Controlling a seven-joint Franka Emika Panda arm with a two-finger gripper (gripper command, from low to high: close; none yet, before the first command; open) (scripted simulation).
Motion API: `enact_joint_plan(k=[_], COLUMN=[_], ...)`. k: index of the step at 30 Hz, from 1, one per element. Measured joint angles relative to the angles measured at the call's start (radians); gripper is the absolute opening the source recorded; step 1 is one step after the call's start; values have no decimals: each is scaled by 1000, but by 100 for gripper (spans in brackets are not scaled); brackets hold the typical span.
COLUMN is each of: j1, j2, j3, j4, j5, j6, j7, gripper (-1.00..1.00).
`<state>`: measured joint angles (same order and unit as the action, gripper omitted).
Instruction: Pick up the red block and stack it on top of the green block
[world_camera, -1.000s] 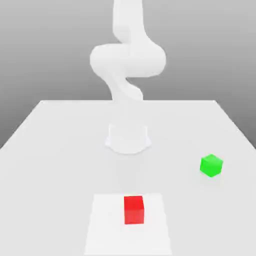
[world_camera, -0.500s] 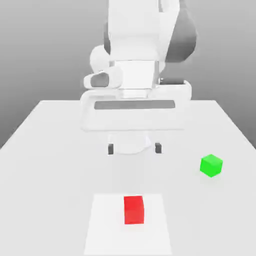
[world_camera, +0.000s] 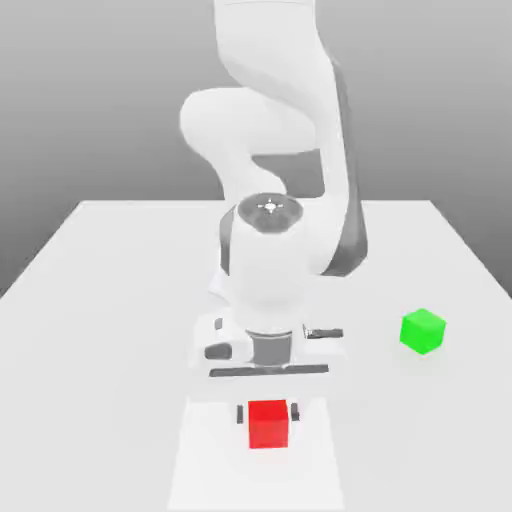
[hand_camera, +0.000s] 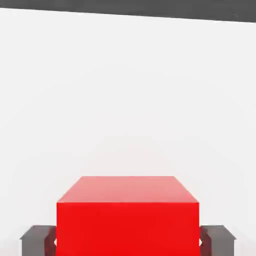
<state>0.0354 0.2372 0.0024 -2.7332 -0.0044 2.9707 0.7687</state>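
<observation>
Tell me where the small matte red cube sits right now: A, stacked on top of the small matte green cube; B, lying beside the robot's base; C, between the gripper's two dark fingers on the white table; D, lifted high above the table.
C: the small matte red cube rests on the white table with a dark finger on each side of it, while the small matte green cube sits apart.

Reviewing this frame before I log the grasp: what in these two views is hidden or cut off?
- Red block, hand view: its lower part is cut off by the picture's edge, so contact with the table cannot be seen.
- Fingertips, hand view: their ends are cut off by the same edge.
- Red block, exterior view: its rear face is hidden behind its own front.
- Green block, exterior view: its far faces are turned away.
</observation>
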Motion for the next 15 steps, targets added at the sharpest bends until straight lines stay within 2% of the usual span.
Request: enact_joint_plan(k=[3, 9, 15], j1=[-1, -6, 239], j2=[7, -184, -325], j3=[1, 6, 140], j4=[1, -27, -90], j5=[-2, 2, 105], j6=[6, -158, -231], j7=[1, -2, 78], gripper=[-100, -100, -100])
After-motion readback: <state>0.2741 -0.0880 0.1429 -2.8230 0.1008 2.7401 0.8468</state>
